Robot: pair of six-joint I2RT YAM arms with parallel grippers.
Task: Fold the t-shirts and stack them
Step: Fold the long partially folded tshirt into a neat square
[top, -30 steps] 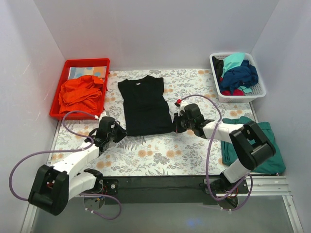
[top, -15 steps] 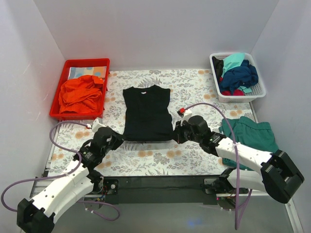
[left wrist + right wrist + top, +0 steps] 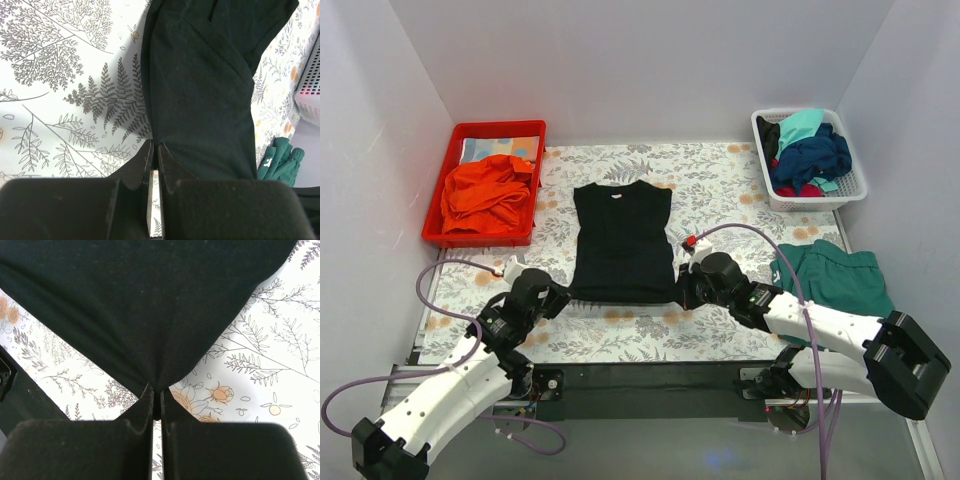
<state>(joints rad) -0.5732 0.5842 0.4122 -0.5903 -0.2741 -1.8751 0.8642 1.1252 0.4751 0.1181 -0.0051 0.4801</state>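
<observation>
The black t-shirt (image 3: pixel 622 238) lies on the floral cloth with its near hem held up, sleeves folded in, its white neck label at the far end. My left gripper (image 3: pixel 560 293) is shut on its near left hem corner; in the left wrist view (image 3: pixel 154 146) the black cloth (image 3: pixel 200 85) runs away from the pinched fingers. My right gripper (image 3: pixel 684 292) is shut on the near right hem corner; in the right wrist view (image 3: pixel 156 391) the cloth (image 3: pixel 145 300) fans out from the closed tips. A teal t-shirt (image 3: pixel 842 285) lies at the right.
A red tray (image 3: pixel 465 132) with orange cloth (image 3: pixel 485 195) stands at the back left. A white basket (image 3: pixel 850 190) with turquoise, navy and other clothes stands at the back right. Walls enclose the table on three sides. The teal t-shirt also shows in the left wrist view (image 3: pixel 277 157).
Both grippers have pulled the shirt's hem toward the near edge, and the whole shirt has slid nearer and straightened. Both arms have drawn back with it.
</observation>
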